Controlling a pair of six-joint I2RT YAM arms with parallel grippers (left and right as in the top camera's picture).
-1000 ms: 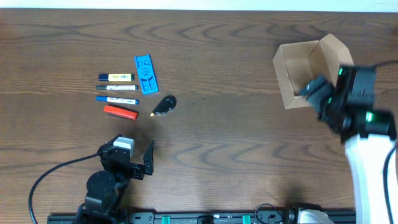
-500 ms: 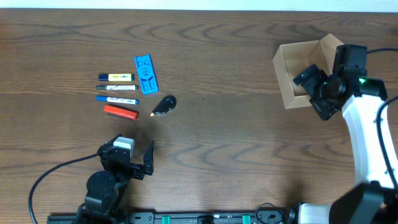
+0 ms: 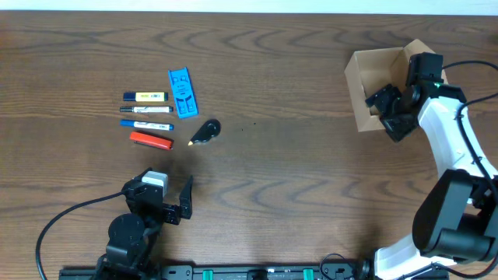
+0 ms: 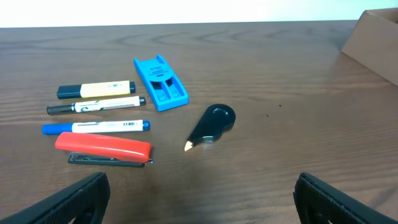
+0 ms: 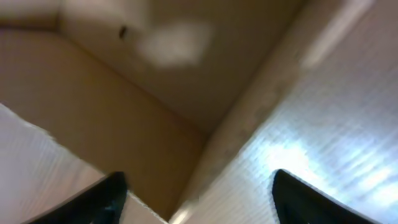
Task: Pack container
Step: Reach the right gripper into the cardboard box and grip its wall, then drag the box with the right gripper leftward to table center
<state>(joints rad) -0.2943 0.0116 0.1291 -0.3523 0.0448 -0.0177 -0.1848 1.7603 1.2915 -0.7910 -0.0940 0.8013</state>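
Right gripper (image 3: 389,111), shifted over container (image 3: 359,93), jaws apart astride wall; print on markers (image 4: 96,107) unreadable.

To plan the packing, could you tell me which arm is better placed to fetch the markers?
Left: the left gripper, open, sits close to the markers; the right gripper is far off at the container.

Overhead downward — right wrist close to container (image 5: 155,93)

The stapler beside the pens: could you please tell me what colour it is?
The stapler is red; the left wrist view shows it best.
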